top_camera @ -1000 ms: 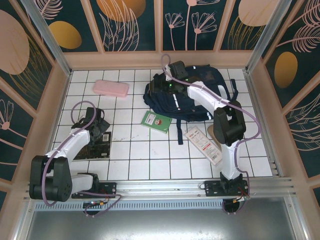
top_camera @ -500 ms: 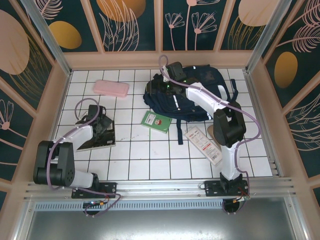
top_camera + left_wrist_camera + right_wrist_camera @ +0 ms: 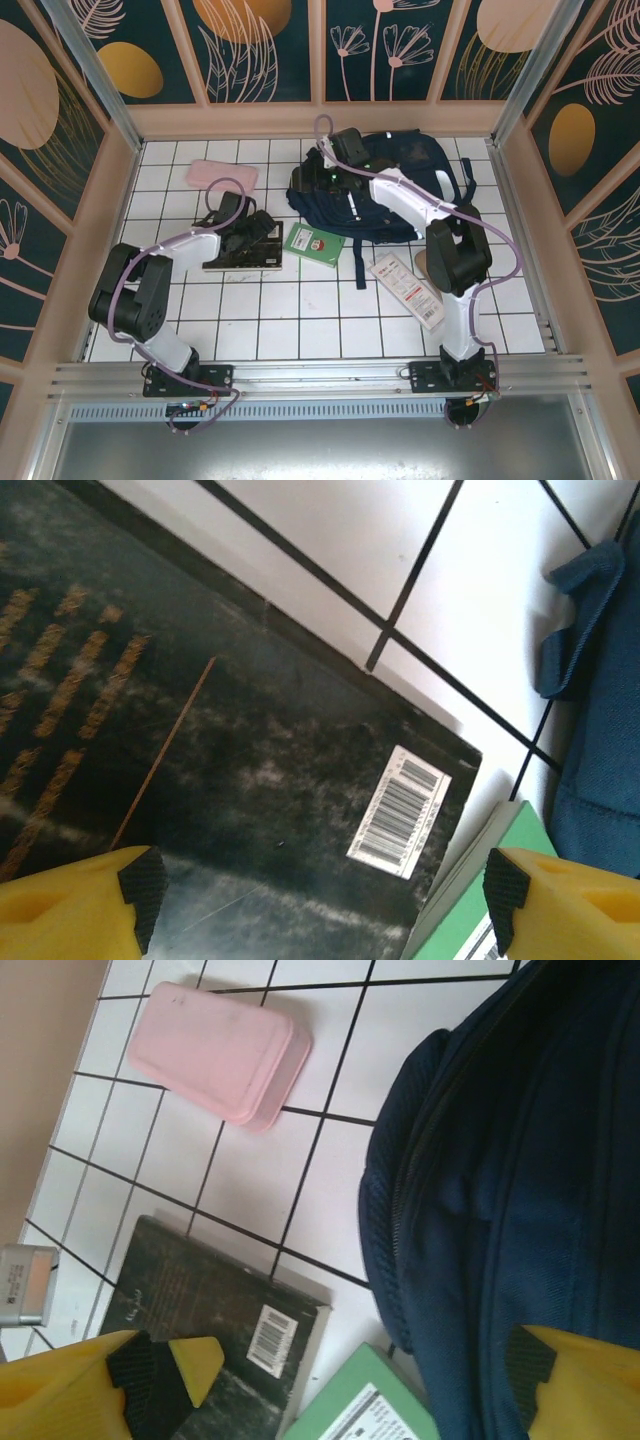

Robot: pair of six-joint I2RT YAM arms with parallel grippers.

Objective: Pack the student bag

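From above, the student bag is lying at the far side of the desk, under the right pincer. Left wrist: the left pincer is gaping over a dark book, risking shoving it onto the green book. Right wrist: the jaws are standing apart, risking snagging loose bag fabric.

Quick tally of what's on the tiled table: two books, a dark book left of the middle and a green book just to its right. One navy backpack on the far side, a bit right of the middle. One pink case at the far left. One flat white-and-red packet near right. Plus two robot arms, the left arm and the right arm.
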